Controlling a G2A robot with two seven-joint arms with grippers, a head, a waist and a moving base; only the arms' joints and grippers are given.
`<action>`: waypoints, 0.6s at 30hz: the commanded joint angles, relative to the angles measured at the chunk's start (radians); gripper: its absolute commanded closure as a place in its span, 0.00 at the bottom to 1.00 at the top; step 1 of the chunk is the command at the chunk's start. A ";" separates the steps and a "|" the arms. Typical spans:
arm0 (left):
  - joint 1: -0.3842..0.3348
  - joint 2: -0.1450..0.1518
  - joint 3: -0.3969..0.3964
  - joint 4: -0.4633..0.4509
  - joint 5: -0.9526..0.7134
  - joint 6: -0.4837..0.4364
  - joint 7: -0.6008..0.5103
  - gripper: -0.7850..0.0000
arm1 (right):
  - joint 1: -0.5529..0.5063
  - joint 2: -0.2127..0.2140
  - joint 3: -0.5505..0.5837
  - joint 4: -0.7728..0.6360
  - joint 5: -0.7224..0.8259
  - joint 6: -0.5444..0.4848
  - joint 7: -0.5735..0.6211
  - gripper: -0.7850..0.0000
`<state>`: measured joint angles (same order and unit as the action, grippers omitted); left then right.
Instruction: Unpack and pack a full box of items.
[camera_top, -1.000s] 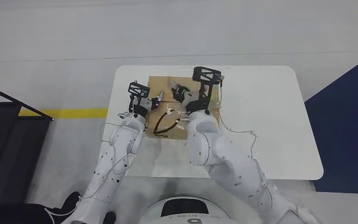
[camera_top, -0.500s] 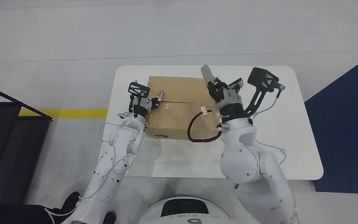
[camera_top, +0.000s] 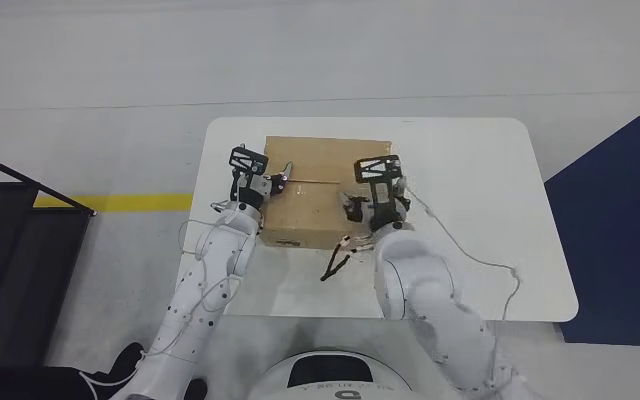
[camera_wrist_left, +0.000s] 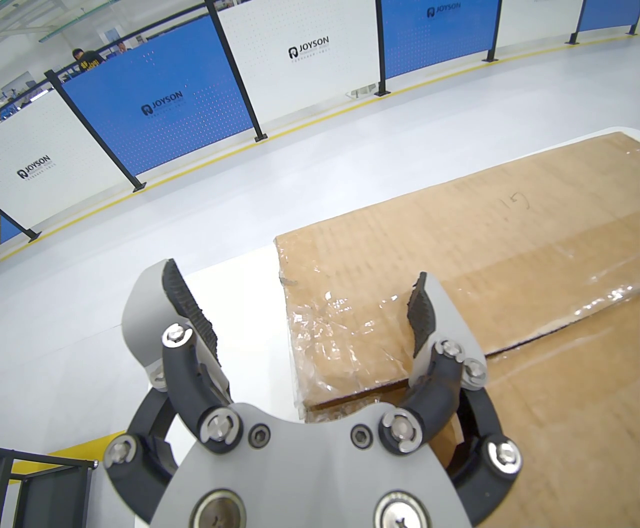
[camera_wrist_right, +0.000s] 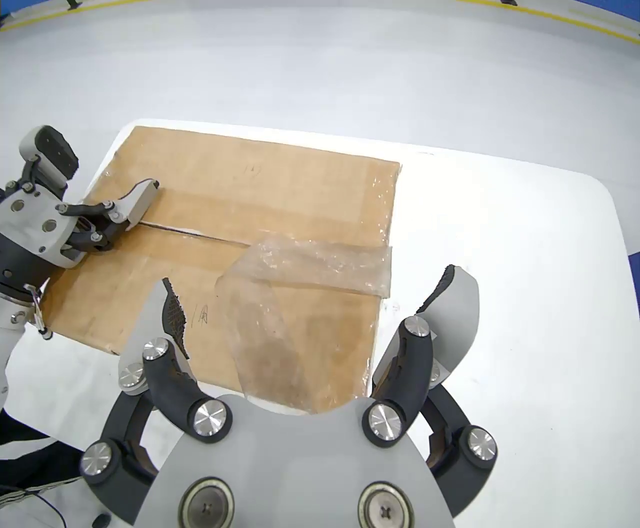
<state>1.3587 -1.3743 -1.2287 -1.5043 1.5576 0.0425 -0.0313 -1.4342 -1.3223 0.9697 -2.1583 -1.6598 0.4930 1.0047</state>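
The white table (camera_top: 480, 200) holds a closed cardboard box (camera_top: 315, 170), left of centre, toward the far edge. It is likely stiff and heavy, and best taken by its opposite sides. At its ends, the left gripper (camera_wrist_left: 295, 300) and the right gripper (camera_wrist_right: 307, 290) both gape apart.

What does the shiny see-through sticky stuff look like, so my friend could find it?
Look at the white table, then the closed brown cardboard box on it. At the box's end nearest the right tool, a crinkly clear tape strip covers the flap seam and bends toward the near edge. Everything beside it is plain dull cardboard.
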 joint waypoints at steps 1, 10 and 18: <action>0.000 0.000 0.000 0.000 0.000 0.000 0.000 0.00 | -0.004 0.000 -0.003 0.021 -0.085 -0.011 0.039 0.00; 0.000 0.000 0.000 0.000 0.000 0.000 0.000 0.00 | 0.072 -0.033 -0.052 0.173 -0.204 -0.010 0.145 0.00; 0.000 0.000 0.000 0.000 0.000 0.000 0.000 0.00 | 0.155 -0.077 -0.110 0.281 -0.227 0.080 0.081 0.00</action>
<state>1.3587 -1.3743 -1.2287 -1.5043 1.5576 0.0425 -0.0313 -1.2886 -1.3934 0.8694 -1.8899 -1.8920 0.5591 1.0946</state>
